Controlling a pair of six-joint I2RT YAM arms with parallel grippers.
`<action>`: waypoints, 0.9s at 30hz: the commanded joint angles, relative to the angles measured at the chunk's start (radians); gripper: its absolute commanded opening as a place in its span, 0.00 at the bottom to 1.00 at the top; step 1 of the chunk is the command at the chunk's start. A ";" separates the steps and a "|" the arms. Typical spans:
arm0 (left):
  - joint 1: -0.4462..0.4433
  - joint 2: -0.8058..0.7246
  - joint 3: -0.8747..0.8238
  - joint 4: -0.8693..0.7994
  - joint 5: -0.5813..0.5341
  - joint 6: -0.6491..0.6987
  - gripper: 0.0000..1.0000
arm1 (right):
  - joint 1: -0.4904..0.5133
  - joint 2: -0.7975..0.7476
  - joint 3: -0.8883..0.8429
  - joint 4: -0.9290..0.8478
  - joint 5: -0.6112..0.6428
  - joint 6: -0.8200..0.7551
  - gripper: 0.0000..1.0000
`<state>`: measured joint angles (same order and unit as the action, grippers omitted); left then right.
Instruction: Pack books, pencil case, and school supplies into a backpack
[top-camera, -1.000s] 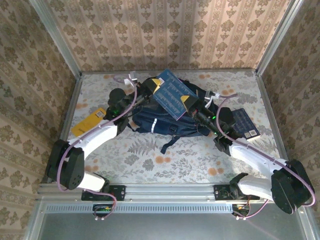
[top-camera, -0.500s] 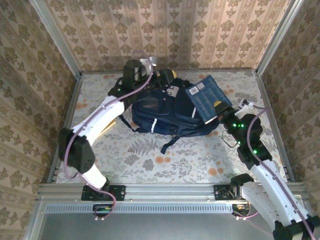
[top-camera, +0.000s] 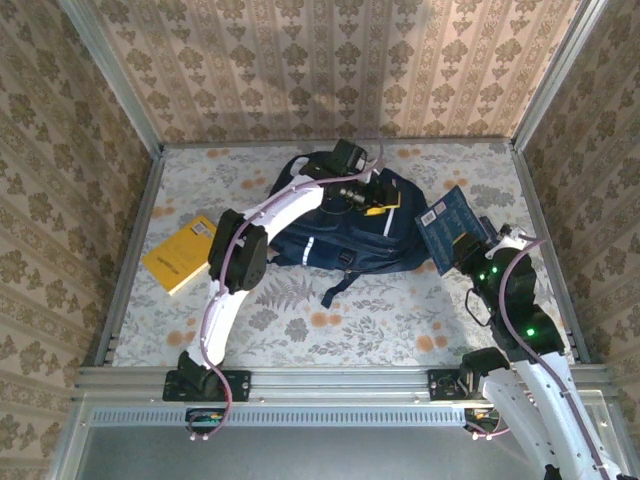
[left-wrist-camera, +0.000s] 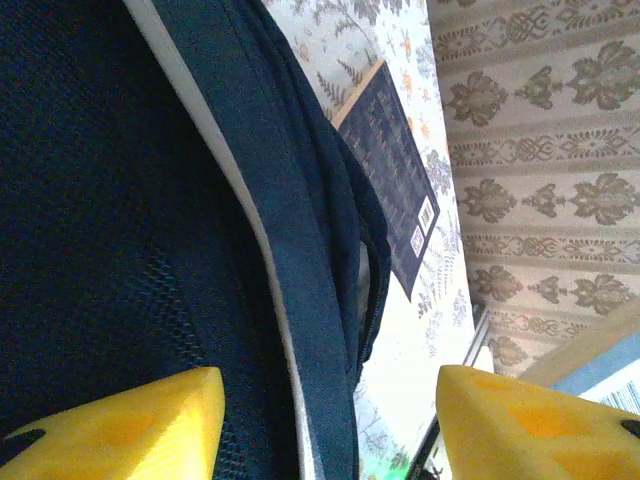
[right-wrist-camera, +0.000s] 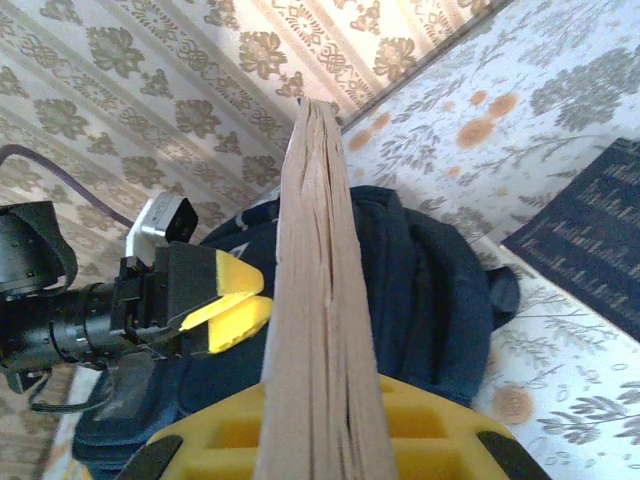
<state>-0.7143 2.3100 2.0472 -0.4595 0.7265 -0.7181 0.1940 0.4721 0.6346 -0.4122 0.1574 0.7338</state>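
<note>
Three books are showing: the right gripper (right-wrist-camera: 320, 430) is clenching the blue book (top-camera: 455, 225) and holding it tilted up just right of the one backpack (top-camera: 320, 235). The yellow book (top-camera: 182, 253) is lying flat on the table (top-camera: 380, 320) well left of the backpack, and the navy book (right-wrist-camera: 590, 240) is lying at its right side. The left gripper (left-wrist-camera: 330, 395) is hovering over the backpack with jaws spread, gripping nothing.
</note>
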 joint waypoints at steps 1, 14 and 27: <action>-0.010 0.017 0.070 0.011 0.056 -0.042 0.58 | -0.004 -0.021 0.071 -0.017 0.087 -0.110 0.00; -0.037 0.153 0.145 0.028 0.071 -0.113 0.52 | -0.004 -0.027 0.076 0.002 0.095 -0.161 0.00; -0.046 0.189 0.285 -0.265 -0.149 0.087 0.18 | -0.005 -0.029 0.059 0.024 0.070 -0.139 0.00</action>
<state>-0.7486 2.4748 2.2868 -0.6060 0.6678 -0.7136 0.1940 0.4580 0.6930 -0.4366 0.2256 0.5976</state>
